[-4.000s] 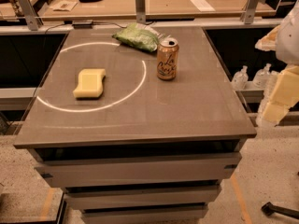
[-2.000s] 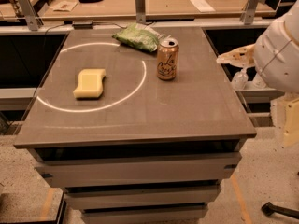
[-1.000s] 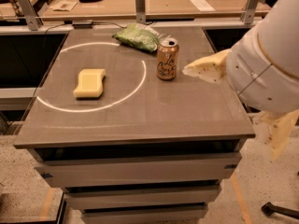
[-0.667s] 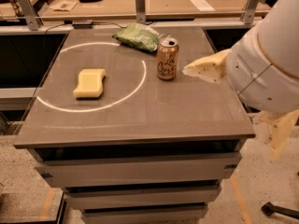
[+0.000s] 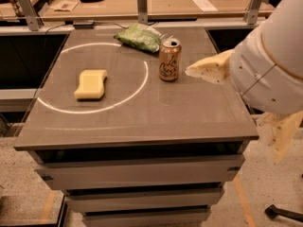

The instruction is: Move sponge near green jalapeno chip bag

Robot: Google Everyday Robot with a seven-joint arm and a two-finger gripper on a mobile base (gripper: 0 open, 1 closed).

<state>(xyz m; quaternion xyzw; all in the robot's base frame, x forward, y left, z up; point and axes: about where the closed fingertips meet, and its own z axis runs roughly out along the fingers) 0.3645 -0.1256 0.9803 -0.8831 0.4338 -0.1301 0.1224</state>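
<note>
In the camera view the sponge (image 5: 90,84) lies flat at the table's (image 5: 142,122) 9 o'clock, well apart from the bag (image 5: 138,36) at 12 o'clock. The can (image 5: 169,59) stands upright just beside the bag, at its 4 o'clock. The hand (image 5: 239,103) hovers at the 3 o'clock edge, apart and empty, one yellowish tip near the can. The likeliest mishap is a straight sweep toward the sponge clipping the can and toppling it onto the bag. A shallow pinch could also let the soft foam slip. Later, setting it down at the bag's crowded 4 o'clock side risks the same knock.
</note>
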